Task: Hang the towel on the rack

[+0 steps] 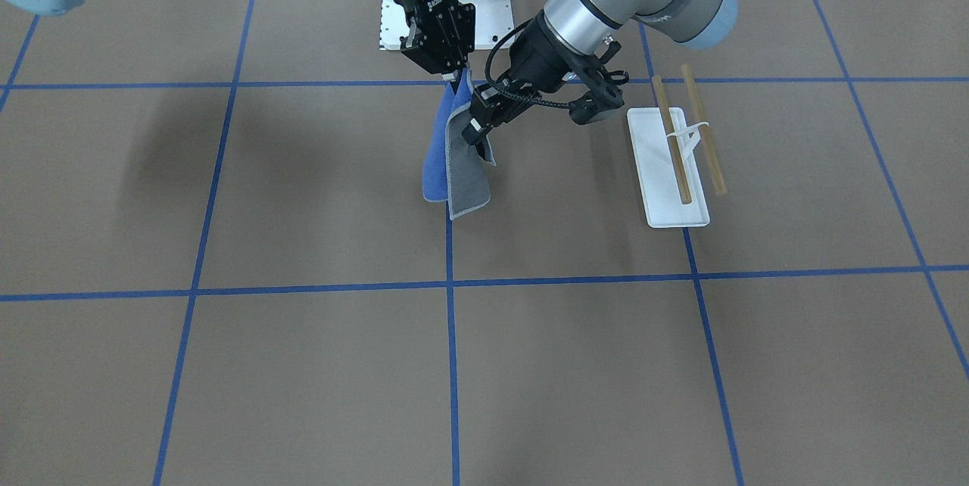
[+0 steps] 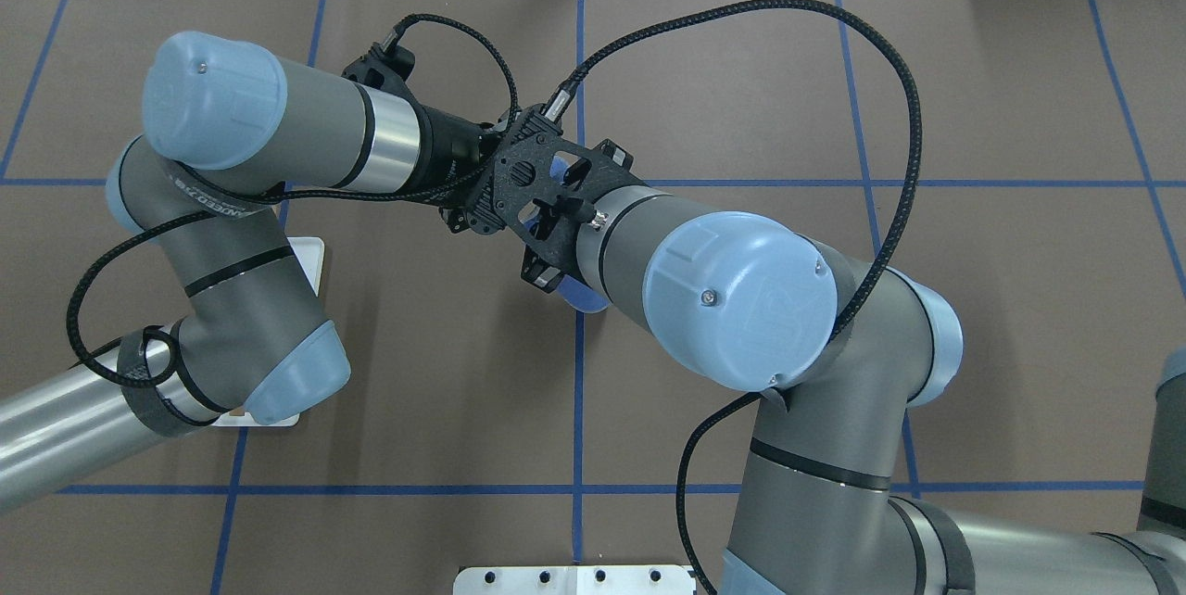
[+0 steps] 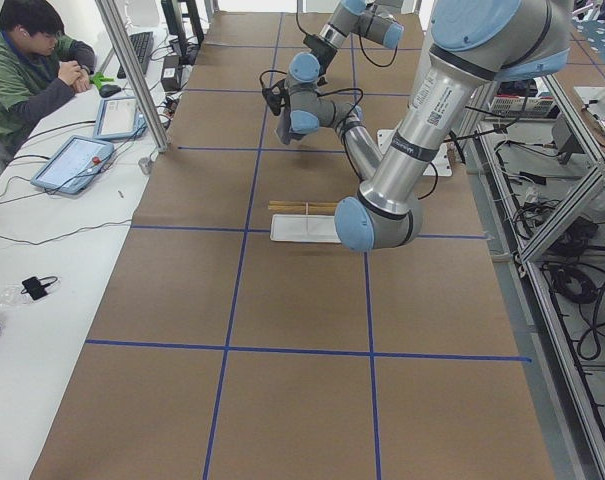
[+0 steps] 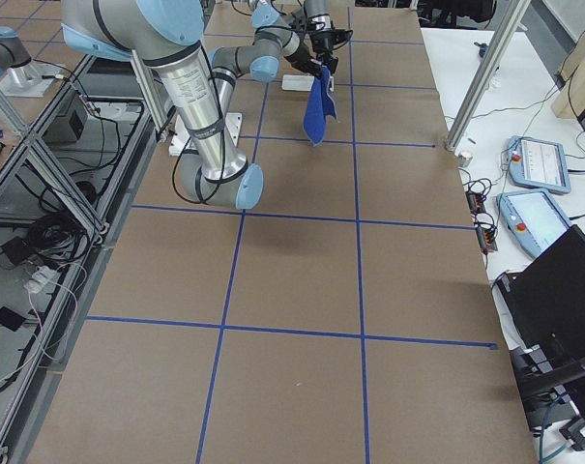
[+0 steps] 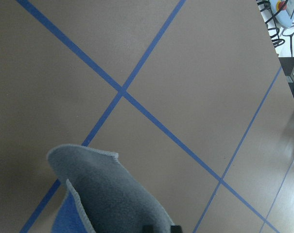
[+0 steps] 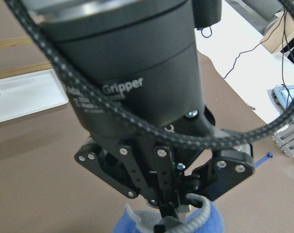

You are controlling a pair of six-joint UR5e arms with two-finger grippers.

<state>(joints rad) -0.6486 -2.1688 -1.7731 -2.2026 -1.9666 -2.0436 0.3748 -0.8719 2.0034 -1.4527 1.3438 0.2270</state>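
The towel, blue on one face and grey on the other, hangs in the air above the table's middle. My right gripper points down at a slant and is shut on its top corner. My left gripper comes in from the side and is shut on the grey edge just below. The left wrist view shows the grey face of the towel under my fingers. The rack, a white base with two wooden bars, stands on the table beside my left arm, apart from the towel. In the overhead view the arms hide the towel almost fully.
A white mounting plate lies at the robot's base behind the grippers. An operator sits at a side bench with tablets. Blue tape lines cross the brown table.
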